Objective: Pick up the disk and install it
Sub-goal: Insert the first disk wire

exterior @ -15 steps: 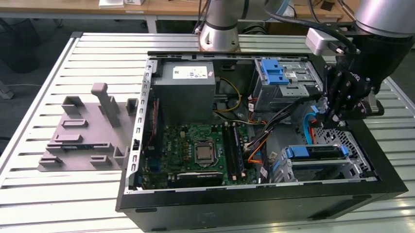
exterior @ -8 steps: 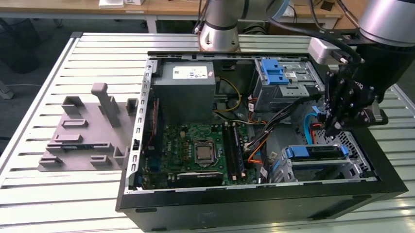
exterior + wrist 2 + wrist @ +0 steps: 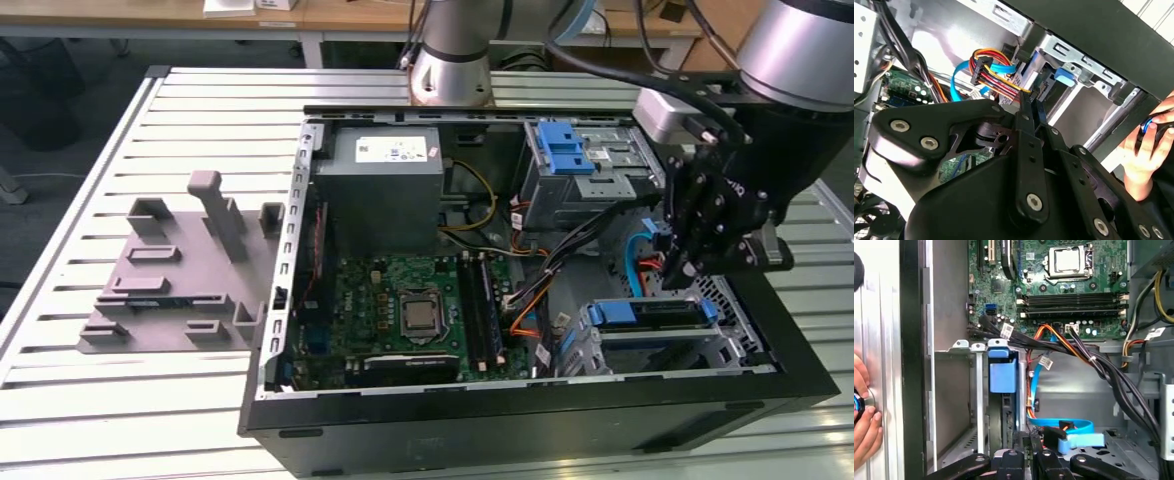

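Note:
The disk sits in the lower drive cage of the open computer case, with its blue carrier face toward the case's inside. In the first wrist view the blue carrier stands in the metal cage, the dark drive body behind it. My gripper hangs inside the case just above that cage, beside the blue and orange cables. In both wrist views its fingers lie nearly shut, a short way from the carrier.
A second blue carrier fills the upper bay, next to the grey power supply. The motherboard lies on the case floor. Cable bundles cross near the gripper. A person's hand rests outside the case wall. A grey fixture stands on the exterior view's left.

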You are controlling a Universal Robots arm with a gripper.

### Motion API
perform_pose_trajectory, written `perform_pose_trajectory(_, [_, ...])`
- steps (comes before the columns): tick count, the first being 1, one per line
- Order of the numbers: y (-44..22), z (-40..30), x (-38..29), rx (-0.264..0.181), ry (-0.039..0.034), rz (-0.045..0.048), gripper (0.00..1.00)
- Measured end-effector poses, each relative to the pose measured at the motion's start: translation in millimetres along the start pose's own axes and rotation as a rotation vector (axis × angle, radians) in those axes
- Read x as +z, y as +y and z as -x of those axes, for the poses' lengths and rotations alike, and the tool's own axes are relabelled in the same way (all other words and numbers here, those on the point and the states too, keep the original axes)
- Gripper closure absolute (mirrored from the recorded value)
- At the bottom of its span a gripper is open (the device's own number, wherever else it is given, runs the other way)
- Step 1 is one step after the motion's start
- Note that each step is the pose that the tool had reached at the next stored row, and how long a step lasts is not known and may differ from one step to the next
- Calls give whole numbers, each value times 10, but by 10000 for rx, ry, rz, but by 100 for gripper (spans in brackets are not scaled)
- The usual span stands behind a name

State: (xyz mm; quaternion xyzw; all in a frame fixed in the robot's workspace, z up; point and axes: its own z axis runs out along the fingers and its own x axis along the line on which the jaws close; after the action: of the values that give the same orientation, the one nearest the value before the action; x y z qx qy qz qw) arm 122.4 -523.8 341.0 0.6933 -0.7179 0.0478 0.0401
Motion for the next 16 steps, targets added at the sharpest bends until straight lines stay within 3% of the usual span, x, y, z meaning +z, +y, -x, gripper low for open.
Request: perform_pose_trajectory(16, [-11, -115, 47, 211, 1, 68, 84])
